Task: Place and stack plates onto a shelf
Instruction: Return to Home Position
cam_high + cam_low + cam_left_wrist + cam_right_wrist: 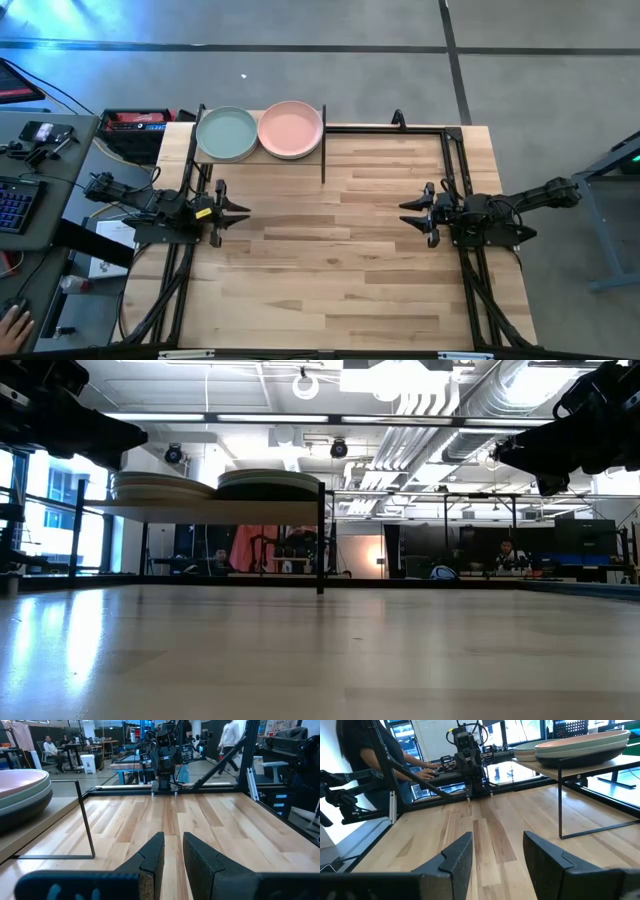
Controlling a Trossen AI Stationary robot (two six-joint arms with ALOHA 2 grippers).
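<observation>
left gripper [238, 212]: two dark, wedge-shaped fingers [150, 862] with flat matte inner pads, parted by a narrow gap. released, grasping nothing. it is raised off the table [340, 260] near the left edge and points toward the centre.

right gripper [410, 214]: same dark, wedge-shaped fingers [456, 862], parted wider. released, grasping nothing. it is raised off the table near the right edge, facing the left gripper and well apart from it.

table: striped wood blocks, smooth with a light sheen. the surface between the two grippers is bare.

shelf [200, 510]: a plain pale wood board on thin black metal uprights. it stands at the far left corner of the table, beyond the left gripper.

plates: two stacks sit side by side on the board, their rims just beside each other. both are round, shallow and matte.
- the left stack is topped by a pale grey-green plate [227, 132]. the colours beneath it cannot be told.
- the right stack is topped by a pink plate [290, 128]. under it lies a green plate [35, 796], then a dark plate [22, 816] resting on the board.

the low view shows both stacks edge-on and level, with none tilted.
</observation>
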